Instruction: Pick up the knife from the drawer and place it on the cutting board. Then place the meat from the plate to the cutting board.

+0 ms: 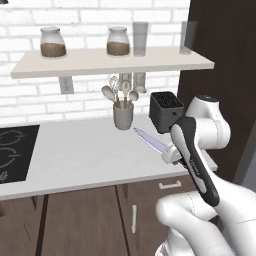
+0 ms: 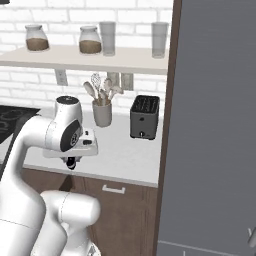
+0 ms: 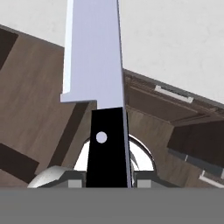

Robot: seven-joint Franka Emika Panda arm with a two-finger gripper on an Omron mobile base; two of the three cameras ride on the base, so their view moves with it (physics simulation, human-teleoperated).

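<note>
My gripper (image 1: 171,154) is shut on the knife's black handle (image 3: 107,146). It hovers over the front edge of the white counter (image 1: 90,155), above a drawer front (image 1: 170,185) that looks shut. The long silver blade (image 1: 149,139) points away from the hand, up and left over the counter toward the utensil holder. In the hand view the blade (image 3: 94,52) runs straight up from between the fingertips, over the brown cabinet fronts. The right base view shows the gripper (image 2: 72,162) low beside the arm's elbow. The cutting board, the meat and the plate are out of view.
A grey utensil holder (image 1: 123,116) and a black toaster (image 1: 165,111) stand at the back of the counter. A black cooktop (image 1: 12,152) lies at the left. A shelf (image 1: 110,62) with jars and glasses hangs above. A tall dark cabinet (image 2: 215,125) closes off the right.
</note>
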